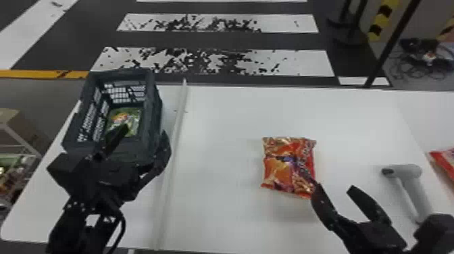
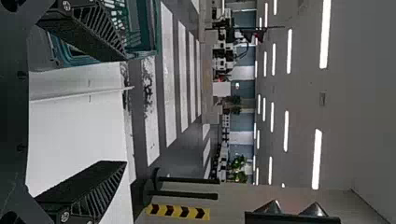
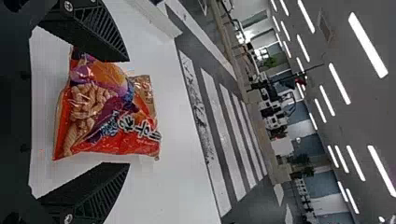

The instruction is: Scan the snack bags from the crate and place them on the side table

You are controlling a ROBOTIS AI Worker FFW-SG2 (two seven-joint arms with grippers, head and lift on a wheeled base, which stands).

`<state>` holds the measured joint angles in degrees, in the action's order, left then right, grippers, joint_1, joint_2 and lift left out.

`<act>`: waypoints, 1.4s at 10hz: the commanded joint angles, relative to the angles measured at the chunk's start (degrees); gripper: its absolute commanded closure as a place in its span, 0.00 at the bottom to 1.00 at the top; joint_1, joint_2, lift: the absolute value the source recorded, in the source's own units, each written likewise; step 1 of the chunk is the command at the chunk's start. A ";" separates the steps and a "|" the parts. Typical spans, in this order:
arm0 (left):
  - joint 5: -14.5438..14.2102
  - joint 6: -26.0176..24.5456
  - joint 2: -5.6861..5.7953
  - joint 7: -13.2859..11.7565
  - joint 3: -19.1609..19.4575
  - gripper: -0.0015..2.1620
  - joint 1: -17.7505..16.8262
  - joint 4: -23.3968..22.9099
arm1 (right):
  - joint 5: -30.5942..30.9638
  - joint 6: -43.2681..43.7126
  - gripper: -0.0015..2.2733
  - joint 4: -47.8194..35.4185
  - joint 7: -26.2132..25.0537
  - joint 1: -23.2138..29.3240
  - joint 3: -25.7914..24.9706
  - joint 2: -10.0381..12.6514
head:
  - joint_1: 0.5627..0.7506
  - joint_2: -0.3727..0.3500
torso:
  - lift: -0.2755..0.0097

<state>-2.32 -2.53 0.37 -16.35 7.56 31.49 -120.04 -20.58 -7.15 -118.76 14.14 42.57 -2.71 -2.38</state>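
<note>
- Closest up, it's the left gripper [image 1: 145,131] at the near end of the dark crate [image 1: 153,101], its two fingers spread wide with nothing between them!
- Over on the other side, the right gripper [image 1: 334,189] has its fingers apart too, right by the near right corner of the red-orange snack bag [image 1: 287,165]; whether finger and bag touch, I can't tell.
- And that bag? Lying flat on the white table [image 1: 219,135], printed face up, unclamped.
- Far left of the table, the crate has a green snack bag [image 1: 133,116] down inside.
- Between crate and red-orange bag runs a pale strip [image 1: 174,135].
- Out right, the grey scanner [image 1: 407,170] lies on the tabletop, near the right gripper.
- Beyond it, another red bag [image 1: 446,163] pokes into the head view, on the side table [image 1: 435,125].
</note>
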 commanded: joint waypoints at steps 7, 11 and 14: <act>-1.20 0.28 0.16 -0.43 0.44 0.04 0.06 1.22 | -16.34 -45.19 0.04 -3.50 3.26 -9.26 -10.83 2.03 | 0.70 0.67 | 0.64; -1.28 0.28 0.16 -0.70 0.35 0.04 0.59 1.22 | -18.80 -52.57 0.04 0.72 1.68 -15.59 -13.20 2.12 | 0.70 0.68 | 0.64; -1.20 0.11 0.16 -0.96 0.18 0.04 0.94 0.95 | -21.96 -56.09 0.04 3.01 -0.96 -18.76 -15.05 2.43 | 0.70 0.67 | 0.64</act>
<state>-3.52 -2.43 0.53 -17.26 7.81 32.38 -119.06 -41.70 -62.29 -116.13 13.33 24.41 -17.21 -0.04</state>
